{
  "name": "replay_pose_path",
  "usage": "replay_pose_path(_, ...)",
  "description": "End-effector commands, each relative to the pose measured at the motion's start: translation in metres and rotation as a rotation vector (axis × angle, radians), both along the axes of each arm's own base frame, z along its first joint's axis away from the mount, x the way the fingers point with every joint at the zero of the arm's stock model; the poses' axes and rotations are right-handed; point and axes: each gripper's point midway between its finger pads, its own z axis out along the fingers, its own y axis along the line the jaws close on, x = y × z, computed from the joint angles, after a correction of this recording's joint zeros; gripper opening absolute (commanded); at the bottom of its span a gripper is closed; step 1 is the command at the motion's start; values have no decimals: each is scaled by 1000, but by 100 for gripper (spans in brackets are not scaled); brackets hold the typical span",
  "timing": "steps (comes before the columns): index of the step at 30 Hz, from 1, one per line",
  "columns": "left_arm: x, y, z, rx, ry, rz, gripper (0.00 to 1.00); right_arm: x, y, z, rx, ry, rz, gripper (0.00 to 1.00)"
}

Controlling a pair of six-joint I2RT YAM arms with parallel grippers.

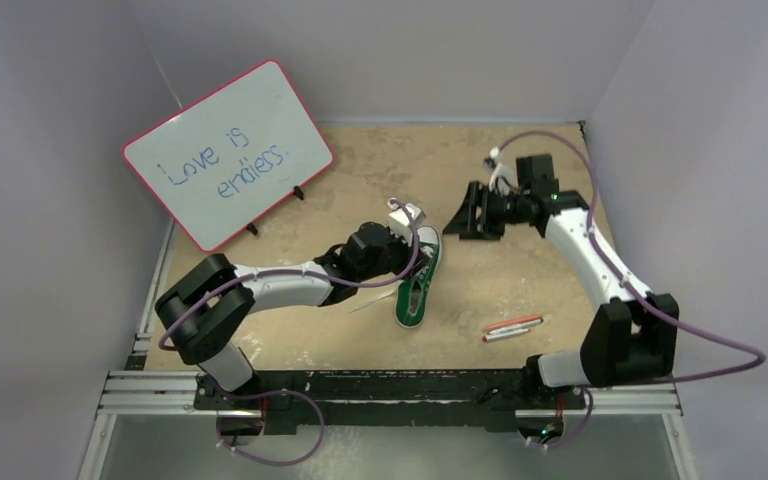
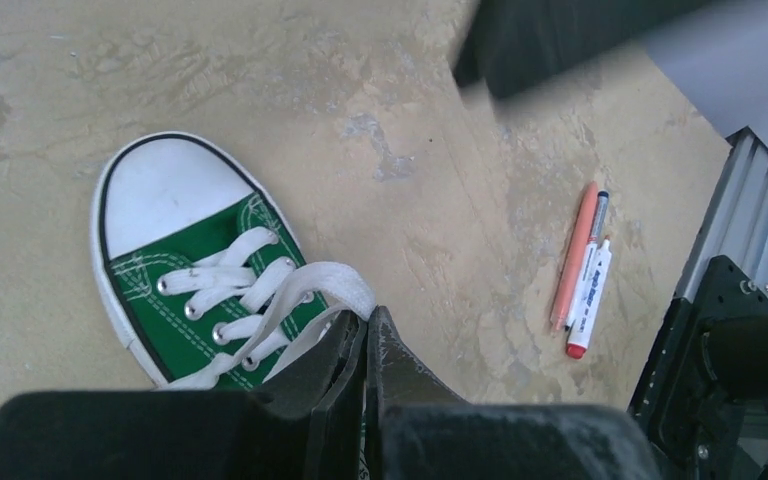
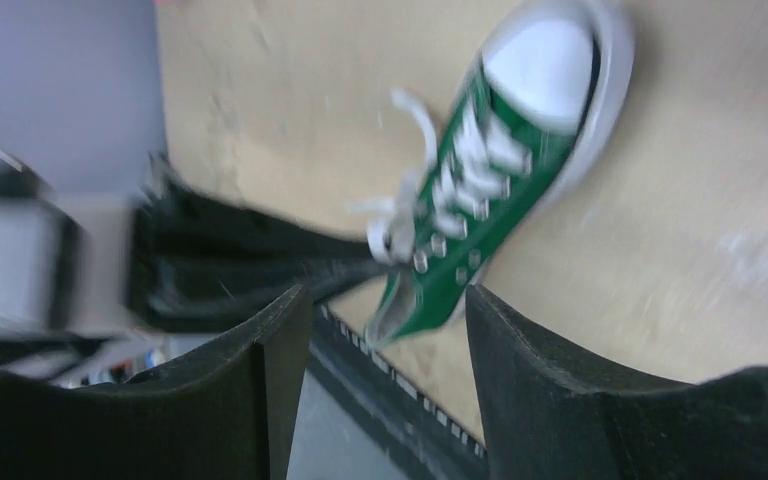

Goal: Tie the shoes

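Upper left of the overhead view, a whiteboard [image 1: 228,155] leans on its stand. Toward the centre, the left gripper [image 1: 400,235] hovers at the toe end of the shoe, its fingers pressed together. The wrist view shows a lace running up to the tips, but whether it is pinched cannot be told. Centre frame, the shoe [image 1: 417,292], green with a white toe cap, lies on the table [image 1: 380,160] with its toe toward the top edge and its laces [image 2: 260,285] loose and untied. Right of centre, the right gripper [image 1: 468,212] hangs well apart from the shoe, fingers spread with nothing between them. Lower right lie some pens [image 1: 512,326]. The step in hand seems to be gathering the two lace ends. To do it well, the left gripper should probably hold its lace lifted and taut. The right gripper should probably come in low for the free end, closing on lace alone, not tongue or eyelets.
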Motion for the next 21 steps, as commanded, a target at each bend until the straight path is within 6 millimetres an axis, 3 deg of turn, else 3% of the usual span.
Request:
replay_pose_path(1,4,-18,20,-37,76,-24,0,-54,9,-36,37,40,48,59)
replay_pose_path(6,15,-17,19,-80,192,8,0,-73,14,-33,80,-21,124,51)
replay_pose_path(9,20,-18,18,-139,294,24,0,-80,16,-47,107,-40,108,49)
replay_pose_path(16,10,-27,17,-243,490,-40,0,-82,52,-57,166,-66,94,44)
replay_pose_path(21,11,-16,11,-239,533,18,0,-82,73,-69,181,-41,112,44)
